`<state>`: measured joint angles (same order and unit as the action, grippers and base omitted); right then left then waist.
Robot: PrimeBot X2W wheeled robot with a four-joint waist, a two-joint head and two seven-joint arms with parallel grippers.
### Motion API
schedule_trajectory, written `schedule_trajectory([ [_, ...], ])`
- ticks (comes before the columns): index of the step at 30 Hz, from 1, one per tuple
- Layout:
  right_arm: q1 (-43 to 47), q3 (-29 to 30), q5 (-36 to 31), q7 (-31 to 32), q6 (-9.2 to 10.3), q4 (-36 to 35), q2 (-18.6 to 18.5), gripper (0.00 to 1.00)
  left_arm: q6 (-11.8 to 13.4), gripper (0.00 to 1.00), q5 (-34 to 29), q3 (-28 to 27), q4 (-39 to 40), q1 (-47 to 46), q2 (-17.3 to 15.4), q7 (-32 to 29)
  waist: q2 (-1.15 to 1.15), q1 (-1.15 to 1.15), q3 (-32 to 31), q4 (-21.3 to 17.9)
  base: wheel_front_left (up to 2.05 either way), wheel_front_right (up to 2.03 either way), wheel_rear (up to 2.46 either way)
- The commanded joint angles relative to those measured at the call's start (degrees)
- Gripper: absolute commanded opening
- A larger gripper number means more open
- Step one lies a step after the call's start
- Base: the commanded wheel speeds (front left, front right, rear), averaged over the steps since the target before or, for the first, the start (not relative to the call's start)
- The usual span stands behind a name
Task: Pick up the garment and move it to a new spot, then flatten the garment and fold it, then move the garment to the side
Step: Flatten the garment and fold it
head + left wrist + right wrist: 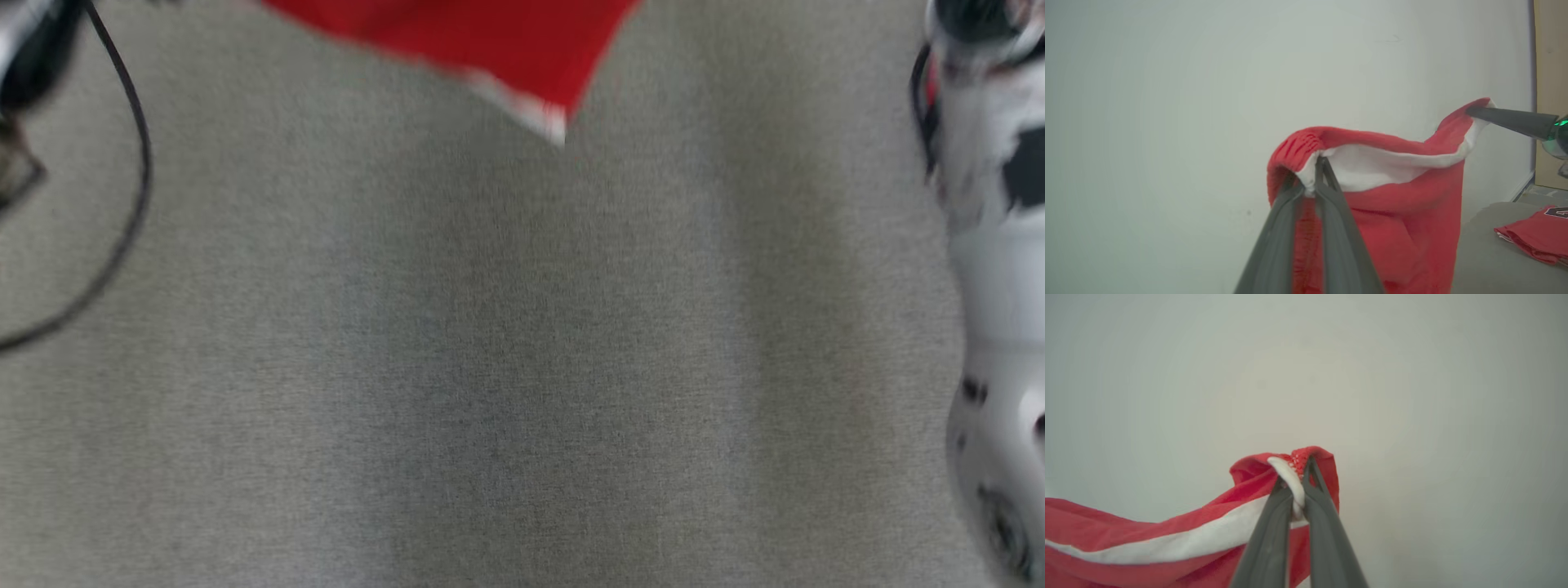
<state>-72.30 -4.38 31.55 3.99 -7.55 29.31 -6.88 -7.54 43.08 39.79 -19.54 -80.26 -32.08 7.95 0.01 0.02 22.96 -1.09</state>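
The garment (1404, 212) is red with a white band along its edge and hangs in the air in front of a pale wall. My left gripper (1318, 163) is shut on its gathered red-and-white edge. My right gripper (1300, 465) is shut on another part of the same edge, and the garment (1147, 535) trails off to the lower left of the right wrist view. In the left wrist view, the right gripper (1472, 110) pinches the far corner at the right. In the blurred head view a low corner of the garment (490, 41) hangs at the top, above the grey table (522, 367).
A second red garment (1535, 237) lies folded on the grey table (1486, 253) at the lower right. A wooden panel (1551, 81) stands at the wall's right end. My pale right forearm (996, 245) and a black cable (139, 180) frame the head view.
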Motion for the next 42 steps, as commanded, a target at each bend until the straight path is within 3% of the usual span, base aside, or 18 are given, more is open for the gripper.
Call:
schedule_trajectory([
  [1,-4.84,1.06,-1.15,0.46,0.15,1.99,0.24,0.00,0.12,0.00,1.19,1.55,-1.32,-4.79,-0.08,-0.25,-0.01,-0.02,8.64,-1.33,0.00,0.00,0.00],
  [5,-16.44,4.16,-3.35,0.14,0.15,7.80,1.15,0.00,0.12,0.00,2.82,4.27,-5.45,-15.98,0.19,0.08,-0.01,-0.02,11.65,-1.60,0.00,0.00,0.00],
  [12,-27.58,6.89,-7.92,-1.47,0.15,16.77,1.80,0.00,0.12,0.00,5.42,8.67,-12.16,-26.71,1.13,0.78,-0.01,-0.02,14.84,-2.23,0.00,0.00,0.00],
  [21,-32.03,7.13,-10.67,-4.77,0.16,25.35,2.61,0.00,0.12,0.00,11.22,13.62,-19.50,-28.56,2.51,4.68,-0.01,-0.02,17.89,-2.53,0.00,0.00,0.00],
  [26,-27.55,4.97,-8.85,-5.99,0.16,27.52,2.41,0.00,0.12,0.00,13.92,15.94,-18.62,-24.48,1.54,6.76,-0.01,-0.02,17.46,-2.80,0.00,0.00,0.00],
  [29,-20.18,2.16,-5.59,-6.93,0.16,26.48,1.53,0.00,0.12,0.00,12.39,15.52,-15.70,-17.44,0.27,7.20,-0.01,-0.02,15.24,-2.67,0.00,0.00,0.00],
  [35,-2.68,-2.98,1.66,-7.54,0.16,19.97,-0.24,0.00,1.95,0.00,7.01,6.50,-6.68,2.21,-0.05,7.24,-0.01,-0.02,9.74,-2.90,0.00,0.00,0.00],
  [42,20.02,-7.17,9.12,-5.90,0.16,9.34,-3.47,0.00,5.00,0.00,1.92,-1.76,4.18,27.79,2.11,7.25,-0.01,-0.02,2.38,-3.19,0.00,0.00,0.00],
])
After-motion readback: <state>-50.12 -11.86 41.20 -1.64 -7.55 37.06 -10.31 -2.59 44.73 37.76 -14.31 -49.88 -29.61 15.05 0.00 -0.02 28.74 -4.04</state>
